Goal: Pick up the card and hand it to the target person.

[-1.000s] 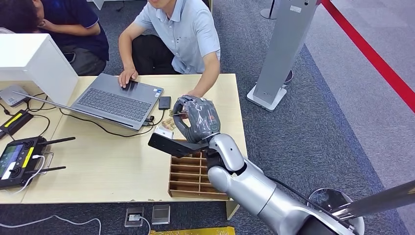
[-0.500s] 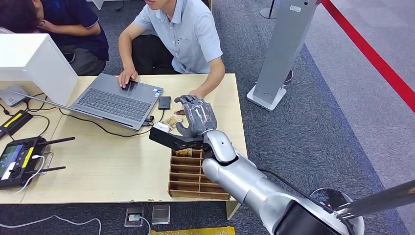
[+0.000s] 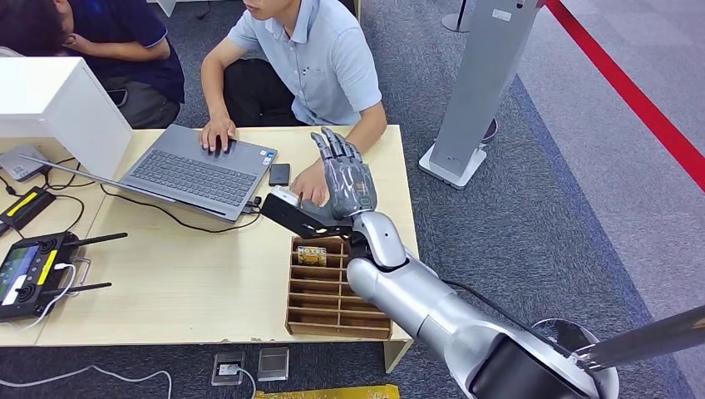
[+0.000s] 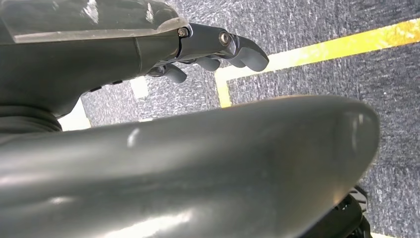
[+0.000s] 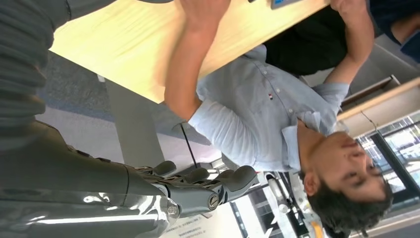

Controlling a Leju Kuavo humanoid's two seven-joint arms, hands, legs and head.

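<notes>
My right hand point(image 3: 342, 173) is raised over the far right of the table point(image 3: 191, 283), its fingers point(image 5: 198, 186) stretched out with nothing between them. The hand point(image 3: 308, 184) of the person in the light blue shirt point(image 3: 320, 58) lies on the table right beside it; I cannot tell whether it holds a card. A small printed card point(image 3: 312, 253) stands in the top slot of the wooden organizer point(image 3: 332, 301). My left hand point(image 4: 218, 47) hangs over the carpet, loosely bent and holding nothing.
A laptop point(image 3: 195, 170) with the person's other hand on it, a small black box point(image 3: 279, 174) and cables lie on the table's far side. A controller point(image 3: 29, 270) sits at the left edge. A second person point(image 3: 108, 37) sits at the far left; a grey stand point(image 3: 478, 91) rises at the right.
A second ago my right hand was curled and pinched a thin card. It has since opened and straightened its fingers toward the person, whose hand has moved in beside it.
</notes>
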